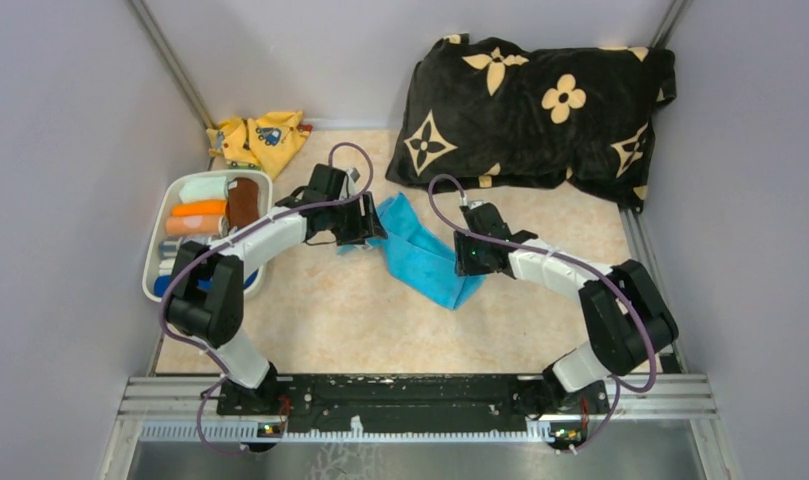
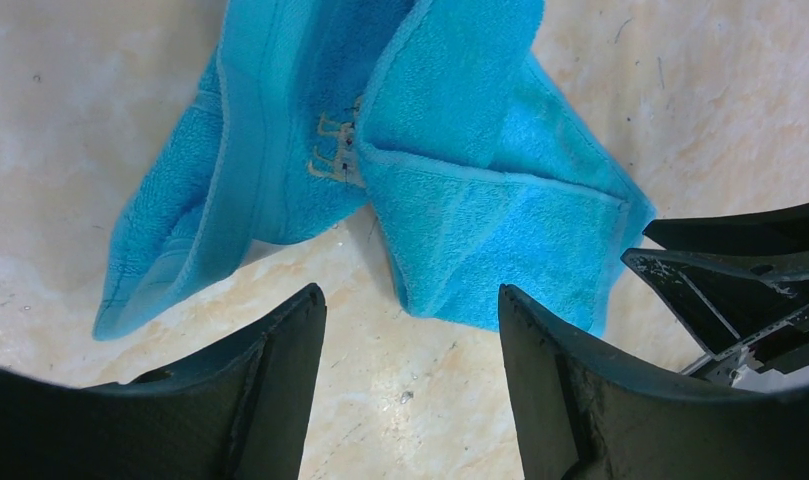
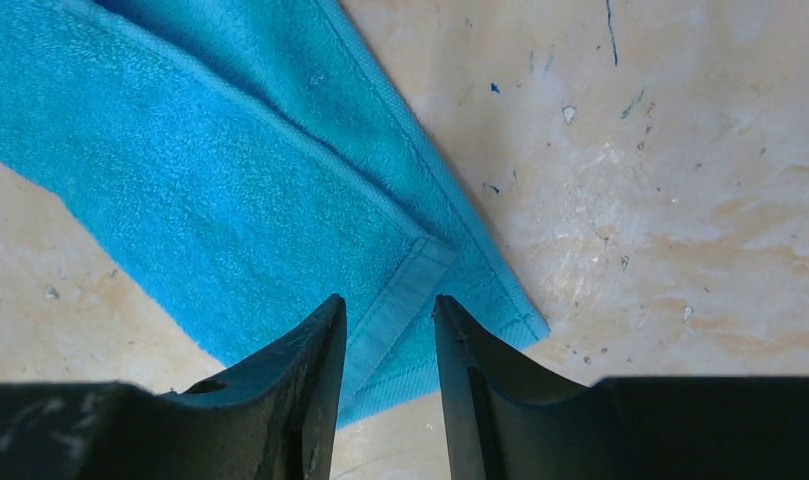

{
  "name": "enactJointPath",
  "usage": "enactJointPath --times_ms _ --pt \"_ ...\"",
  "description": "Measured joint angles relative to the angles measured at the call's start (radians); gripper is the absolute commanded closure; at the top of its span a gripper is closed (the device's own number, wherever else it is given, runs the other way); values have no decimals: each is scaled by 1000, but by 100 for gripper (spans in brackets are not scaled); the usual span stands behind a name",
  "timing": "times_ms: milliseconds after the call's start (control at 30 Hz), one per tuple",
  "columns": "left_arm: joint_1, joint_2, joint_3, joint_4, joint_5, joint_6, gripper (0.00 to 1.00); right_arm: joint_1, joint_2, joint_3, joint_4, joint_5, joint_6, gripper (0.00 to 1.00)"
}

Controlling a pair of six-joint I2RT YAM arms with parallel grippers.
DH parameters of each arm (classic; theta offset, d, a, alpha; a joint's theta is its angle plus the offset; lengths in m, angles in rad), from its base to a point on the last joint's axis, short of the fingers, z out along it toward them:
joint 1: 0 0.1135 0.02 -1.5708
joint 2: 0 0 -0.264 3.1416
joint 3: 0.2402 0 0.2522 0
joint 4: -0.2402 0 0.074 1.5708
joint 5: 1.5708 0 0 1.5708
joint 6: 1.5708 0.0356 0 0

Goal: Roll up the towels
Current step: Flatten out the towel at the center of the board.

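A bright blue towel [image 1: 420, 250] lies crumpled and folded on the beige table, running diagonally between the two grippers. In the left wrist view the blue towel [image 2: 460, 200] shows two folded flaps and a small embroidered animal. My left gripper [image 1: 365, 235] is open and empty, its jaws [image 2: 410, 300] over bare table just short of the towel's upper end. My right gripper [image 1: 467, 262] is open, its jaws [image 3: 390, 305] standing over the hemmed corner of the blue towel [image 3: 210, 170] at its lower end. I cannot tell whether the fingertips touch the cloth.
A white basket [image 1: 150, 270] at the left holds rolled towels, among them an orange one [image 1: 198, 209] and a brown one [image 1: 243, 200]. A yellow cloth [image 1: 260, 138] lies at the back left. A black flowered pillow [image 1: 535, 110] fills the back right. Walls close both sides.
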Motion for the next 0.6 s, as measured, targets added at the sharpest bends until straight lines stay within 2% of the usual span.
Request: enactJointPath --times_ms 400,500,600 --pt "19 10 -4 -14 1 4 30 0 86 7 23 38 31 60" --pt "19 10 -13 -13 9 3 30 0 94 15 28 24 29 64" --pt "19 10 -24 -10 22 2 31 0 96 19 38 -7 21 72"
